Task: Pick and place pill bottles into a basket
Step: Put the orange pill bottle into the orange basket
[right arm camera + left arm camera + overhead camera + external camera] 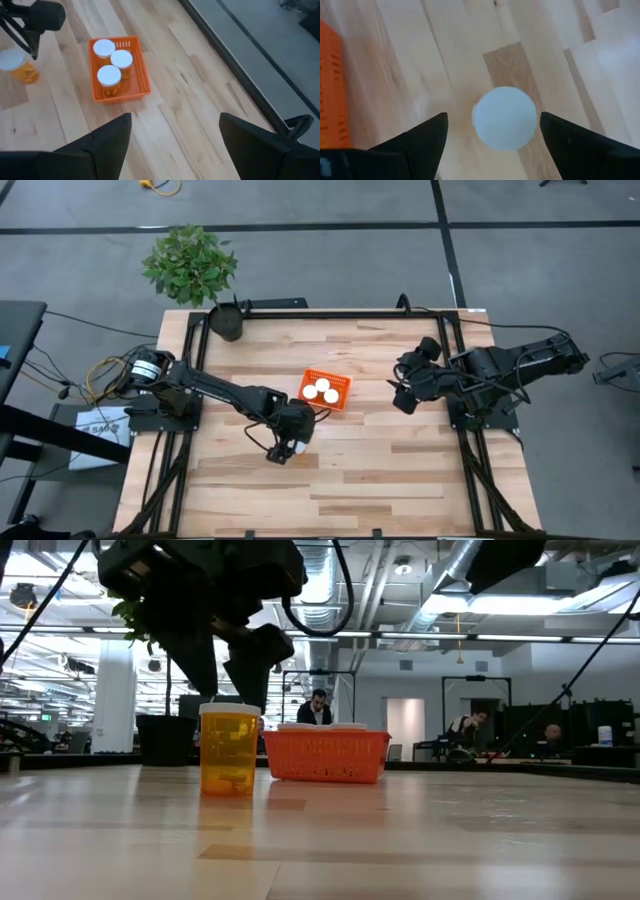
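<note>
Four pill bottles share a pale wooden plank surface (400,470): three stand inside the small rectangular orange basket (342,385), their round white caps clustered together, with one capped bottle in the basket (109,76) nearest the right wrist camera. The fourth pill bottle (230,748), amber and translucent with a white cap, stands upright on the surface just beside the basket, apart from it. The left hand (283,450) hangs directly above this bottle, its two dark fingers spread wide on either side of the cap without touching it, grasping nothing. The right hand (403,383) waits over the surface well to the far side of the basket, its fingers likewise released and empty. The basket's walls are perforated plastic mesh. One dark pot holding a leafy green plant (190,263) stands at the surface's far left corner.
</note>
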`<control>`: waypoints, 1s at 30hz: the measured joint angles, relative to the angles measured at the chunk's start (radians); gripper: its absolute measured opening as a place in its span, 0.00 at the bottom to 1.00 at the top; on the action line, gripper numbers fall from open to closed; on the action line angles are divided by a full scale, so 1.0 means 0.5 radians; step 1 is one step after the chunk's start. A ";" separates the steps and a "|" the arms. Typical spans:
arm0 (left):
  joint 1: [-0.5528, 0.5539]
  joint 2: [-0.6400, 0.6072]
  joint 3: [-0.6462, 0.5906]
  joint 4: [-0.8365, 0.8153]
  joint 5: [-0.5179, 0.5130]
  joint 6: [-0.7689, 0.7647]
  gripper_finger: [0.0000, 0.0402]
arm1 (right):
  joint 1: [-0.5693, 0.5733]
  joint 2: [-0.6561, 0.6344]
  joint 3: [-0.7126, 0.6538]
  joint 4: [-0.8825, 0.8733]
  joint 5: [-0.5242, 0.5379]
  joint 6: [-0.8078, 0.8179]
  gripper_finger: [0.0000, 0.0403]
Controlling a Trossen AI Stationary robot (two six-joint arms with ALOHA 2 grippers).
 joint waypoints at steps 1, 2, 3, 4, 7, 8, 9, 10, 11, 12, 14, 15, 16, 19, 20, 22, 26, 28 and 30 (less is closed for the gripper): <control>-0.004 0.000 0.000 -0.007 -0.005 0.001 0.76 | 0.000 -0.001 0.001 0.001 0.002 0.008 0.74; -0.008 0.001 0.000 -0.010 -0.011 0.001 0.76 | 0.000 -0.001 0.001 -0.006 0.002 0.008 0.74; -0.013 0.019 0.003 -0.003 -0.015 0.003 0.76 | 0.000 0.000 0.001 -0.007 0.001 0.008 0.74; -0.017 0.032 0.004 0.001 -0.015 0.005 0.76 | 0.000 0.000 0.001 -0.006 0.003 0.008 0.74; -0.030 0.060 0.005 0.002 -0.001 0.011 0.76 | 0.000 0.000 0.001 -0.007 0.003 0.008 0.74; -0.035 0.074 0.008 0.021 -0.002 0.020 0.76 | 0.000 0.000 0.001 -0.006 0.003 0.008 0.74; -0.037 0.077 0.007 0.008 -0.004 0.027 0.76 | 0.000 0.000 0.001 -0.006 0.003 0.008 0.74; -0.037 0.077 0.006 0.000 -0.009 0.038 0.76 | 0.000 0.000 0.001 -0.005 0.004 0.008 0.74; -0.037 0.082 0.008 0.017 -0.017 0.049 0.76 | 0.000 -0.001 0.001 -0.005 0.006 0.008 0.74; -0.037 0.089 0.010 0.035 -0.016 0.055 0.76 | 0.000 0.000 0.001 -0.005 0.006 0.008 0.74; -0.037 0.100 0.009 0.017 -0.011 0.073 0.76 | 0.000 0.000 0.001 -0.003 0.008 0.008 0.74; -0.037 0.116 0.009 0.036 -0.007 0.086 0.76 | 0.000 -0.001 0.001 -0.004 0.008 0.008 0.74; -0.037 0.129 0.009 0.062 0.001 0.095 0.76 | 0.000 0.000 0.001 -0.004 0.008 0.008 0.74; -0.037 0.131 0.008 0.046 0.015 0.115 0.76 | 0.000 -0.001 0.001 0.000 0.010 0.008 0.74; -0.037 0.130 0.008 0.059 0.011 0.130 0.76 | 0.000 0.001 0.001 0.000 0.009 0.008 0.74; -0.037 0.130 0.008 0.052 -0.001 0.144 0.76 | 0.000 0.000 0.001 0.000 0.010 0.008 0.74; -0.034 0.130 0.008 0.055 0.001 0.159 0.76 | 0.000 0.000 0.001 0.000 0.013 0.008 0.74; -0.033 0.130 0.008 0.056 -0.004 0.162 0.76 | 0.000 0.000 0.001 0.001 0.013 0.008 0.74; -0.034 0.130 0.008 0.056 -0.012 0.163 0.75 | 0.000 0.000 0.001 0.001 0.014 0.008 0.74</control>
